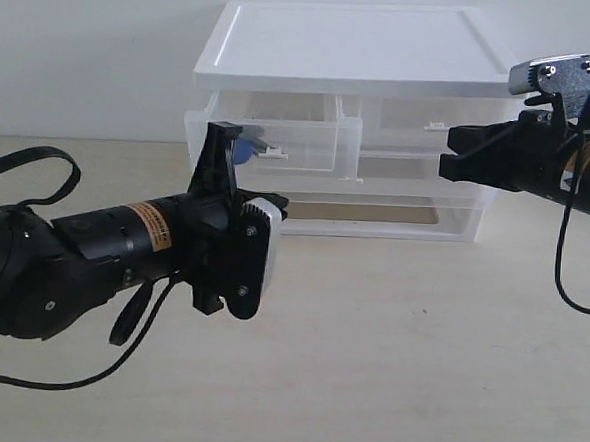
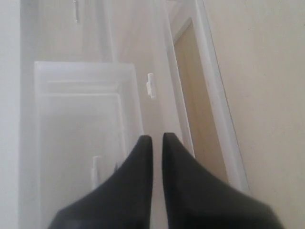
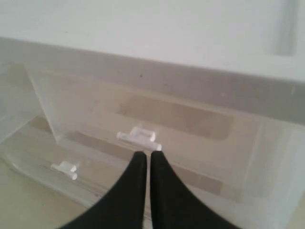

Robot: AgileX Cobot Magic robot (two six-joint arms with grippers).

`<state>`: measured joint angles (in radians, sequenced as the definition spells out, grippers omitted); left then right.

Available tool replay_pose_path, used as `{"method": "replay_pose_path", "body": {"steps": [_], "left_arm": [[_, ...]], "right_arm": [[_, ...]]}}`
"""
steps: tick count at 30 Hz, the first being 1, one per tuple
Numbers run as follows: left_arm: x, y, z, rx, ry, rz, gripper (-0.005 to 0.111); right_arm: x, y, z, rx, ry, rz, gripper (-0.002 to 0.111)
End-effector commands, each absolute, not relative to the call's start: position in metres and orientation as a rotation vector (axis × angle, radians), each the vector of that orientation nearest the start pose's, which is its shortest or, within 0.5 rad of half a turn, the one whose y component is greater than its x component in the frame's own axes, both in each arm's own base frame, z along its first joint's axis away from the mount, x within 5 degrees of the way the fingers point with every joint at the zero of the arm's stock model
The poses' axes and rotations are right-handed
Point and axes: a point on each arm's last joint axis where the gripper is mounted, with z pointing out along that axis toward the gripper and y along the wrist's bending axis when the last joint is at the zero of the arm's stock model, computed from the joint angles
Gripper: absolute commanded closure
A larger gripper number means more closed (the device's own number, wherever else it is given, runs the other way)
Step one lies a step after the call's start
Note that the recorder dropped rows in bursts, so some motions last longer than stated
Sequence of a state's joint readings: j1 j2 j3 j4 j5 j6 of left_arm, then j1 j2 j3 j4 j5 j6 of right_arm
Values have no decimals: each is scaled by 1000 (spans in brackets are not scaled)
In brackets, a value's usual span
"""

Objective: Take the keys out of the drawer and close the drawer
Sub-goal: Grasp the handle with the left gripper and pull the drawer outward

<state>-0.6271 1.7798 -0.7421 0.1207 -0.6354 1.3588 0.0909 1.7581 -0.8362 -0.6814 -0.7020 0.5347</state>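
Left small drawer standing pulled out, tab front facing the camera, blue fob of the keys glimpsed inside, left tool pressed together, right tool pressed together too

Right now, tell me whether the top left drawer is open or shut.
Open: the drawer juts forward of its neighbour, with the keys inside.
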Motion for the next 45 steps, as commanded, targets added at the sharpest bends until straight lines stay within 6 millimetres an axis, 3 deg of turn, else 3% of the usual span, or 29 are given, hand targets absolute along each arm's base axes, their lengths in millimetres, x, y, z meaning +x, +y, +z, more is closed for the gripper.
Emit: {"method": "replay_pose_path", "body": {"steps": [1,5,7,12,13,22,30,39,41,45], "left_arm": [[270,-205,173,1665,948,503,102],[267,-200,185,1539,925,534,101],[267,-198,193,1453,915,556,92],[268,-197,197,1421,919,564,46],[269,-197,196,1424,921,563,43],[283,-206,179,1496,866,659,67],[303,-213,176,1488,865,752,68],[307,-213,163,1531,853,823,70],[308,-212,163,1514,844,841,75],[310,-210,160,1520,815,916,95]], "right_arm": [[351,70,204,-388,1769,442,107],[351,70,203,-388,1771,441,107],[351,70,203,-388,1771,441,107],[351,70,203,-381,1774,446,107],[351,70,203,-381,1774,446,107],[351,70,203,-381,1774,446,107],[351,70,203,-381,1774,446,107],[351,70,203,-381,1774,446,107],[351,70,203,-381,1774,446,107],[351,70,203,-381,1774,446,107]]}}
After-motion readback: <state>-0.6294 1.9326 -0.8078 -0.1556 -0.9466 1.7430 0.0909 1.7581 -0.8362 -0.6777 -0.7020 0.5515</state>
